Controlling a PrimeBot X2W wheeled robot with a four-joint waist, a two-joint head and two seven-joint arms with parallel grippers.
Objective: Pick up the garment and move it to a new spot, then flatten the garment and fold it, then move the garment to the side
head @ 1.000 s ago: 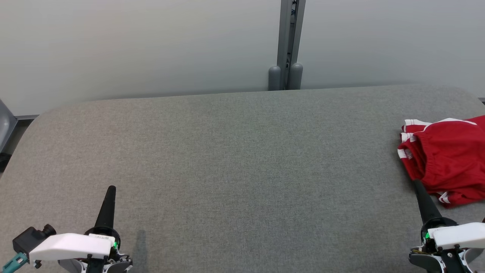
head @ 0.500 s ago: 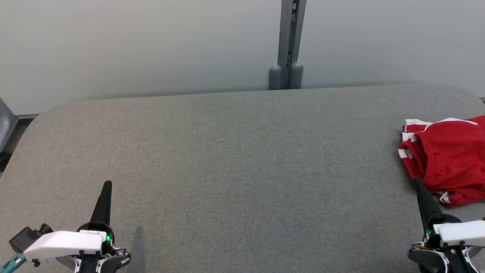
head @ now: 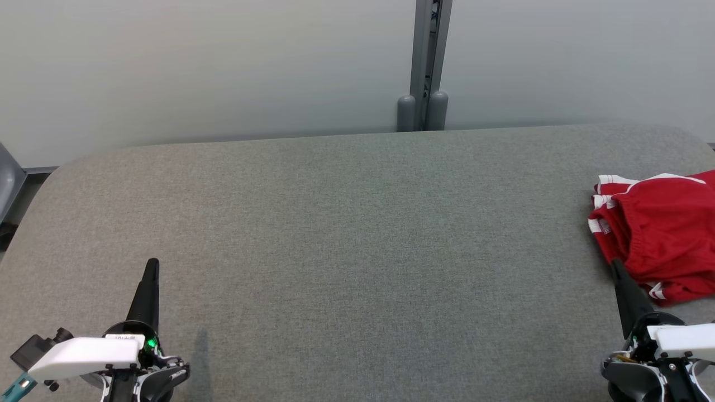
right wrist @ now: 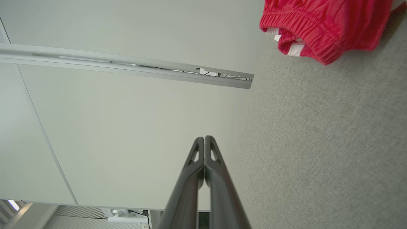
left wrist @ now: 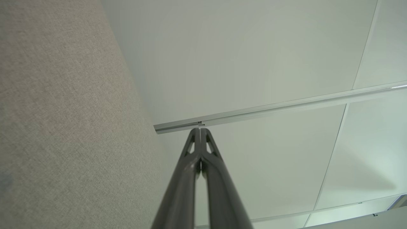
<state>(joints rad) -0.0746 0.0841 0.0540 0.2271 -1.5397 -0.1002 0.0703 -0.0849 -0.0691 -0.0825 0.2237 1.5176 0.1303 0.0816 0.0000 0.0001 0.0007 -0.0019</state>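
Note:
The garment (head: 665, 234) is a red pair of shorts with white stripes, lying folded at the right edge of the grey table (head: 357, 234). It shows again in the right wrist view as a red elastic waistband, the garment (right wrist: 321, 25) at the top right. My right gripper (head: 615, 264) is shut and empty at the lower right, its tip just in front of the garment's near edge. My left gripper (head: 152, 263) is shut and empty at the lower left, far from the garment. Both wrist views show the fingers pressed together: left gripper (left wrist: 200, 129), right gripper (right wrist: 204, 138).
A pale wall with a grey vertical post (head: 427, 67) stands behind the table's far edge. A grey object (head: 6, 187) sits off the table's left end. The table's rounded corners lie at the two ends of its far edge.
The right gripper has barely moved, while the left one has risen slightly, also drifting slightly left. The garment has not moved.

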